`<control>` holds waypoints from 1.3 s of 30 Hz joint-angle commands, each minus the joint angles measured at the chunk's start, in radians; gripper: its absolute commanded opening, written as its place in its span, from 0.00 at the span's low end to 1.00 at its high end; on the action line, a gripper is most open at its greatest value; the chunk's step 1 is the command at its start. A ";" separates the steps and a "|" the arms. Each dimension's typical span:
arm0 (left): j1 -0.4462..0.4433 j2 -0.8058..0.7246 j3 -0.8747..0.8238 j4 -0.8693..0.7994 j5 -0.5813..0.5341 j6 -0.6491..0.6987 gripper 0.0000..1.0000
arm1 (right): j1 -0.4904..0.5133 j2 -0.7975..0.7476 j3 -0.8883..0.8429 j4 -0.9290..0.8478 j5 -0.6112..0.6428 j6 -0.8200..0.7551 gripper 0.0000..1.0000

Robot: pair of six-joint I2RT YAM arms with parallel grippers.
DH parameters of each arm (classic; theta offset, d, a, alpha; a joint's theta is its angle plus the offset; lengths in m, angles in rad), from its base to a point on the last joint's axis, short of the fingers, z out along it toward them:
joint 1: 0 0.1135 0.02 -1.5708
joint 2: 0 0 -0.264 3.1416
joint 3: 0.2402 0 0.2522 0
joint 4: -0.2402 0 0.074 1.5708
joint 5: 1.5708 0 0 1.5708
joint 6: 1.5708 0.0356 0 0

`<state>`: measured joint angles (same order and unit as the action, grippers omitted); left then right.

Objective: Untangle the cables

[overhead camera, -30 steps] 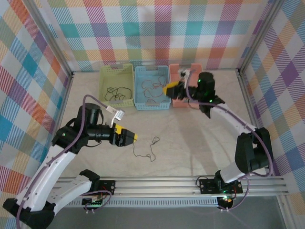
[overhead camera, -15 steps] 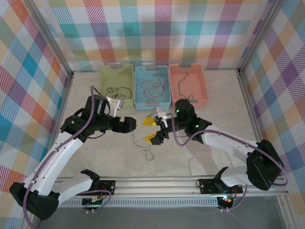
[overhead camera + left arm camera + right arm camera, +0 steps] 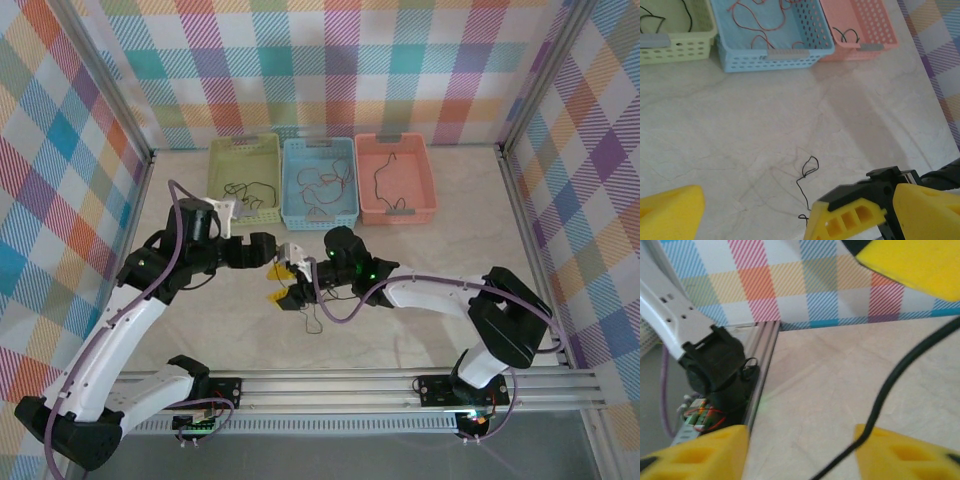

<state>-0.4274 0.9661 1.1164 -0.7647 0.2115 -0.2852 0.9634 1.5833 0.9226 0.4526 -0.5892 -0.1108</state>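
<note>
A thin black cable hangs partly lifted off the table, its loop showing in the left wrist view. My right gripper hovers well above the table at the cable's near-left end, open. The black cable runs between its yellow fingers, close to the right one. My left gripper stands wide open just above and left of the right one, holding nothing. More cables lie in the baskets: black ones in the green, orange-red ones in the blue, a black one in the pink.
Three baskets stand in a row at the back: green, blue and pink. The two grippers are very close together mid-table. The right gripper's finger crowds the left wrist view. The aluminium rail runs along the near edge.
My right arm swung from the pink basket down to the black cable mid-table. My left gripper moved back and slightly left.
</note>
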 commanded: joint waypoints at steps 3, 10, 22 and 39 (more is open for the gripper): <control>-0.010 -0.032 -0.009 0.024 0.051 -0.010 0.97 | 0.009 0.026 0.052 -0.017 0.104 0.024 0.03; -0.010 -0.042 -0.003 -0.073 0.091 0.125 0.98 | -0.132 -0.151 0.020 -0.012 0.273 0.086 0.00; -0.066 -0.045 -0.091 -0.108 0.039 0.327 1.00 | -0.271 -0.198 0.408 -0.428 0.259 0.092 0.00; -0.111 -0.281 -0.174 -0.020 -0.190 0.254 1.00 | -0.362 0.058 0.466 -0.367 0.211 0.184 0.00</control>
<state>-0.5339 0.7280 0.9516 -0.8135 0.1143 0.0181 0.5987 1.6619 1.3010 0.0441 -0.3260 0.0532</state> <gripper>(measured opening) 0.999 0.070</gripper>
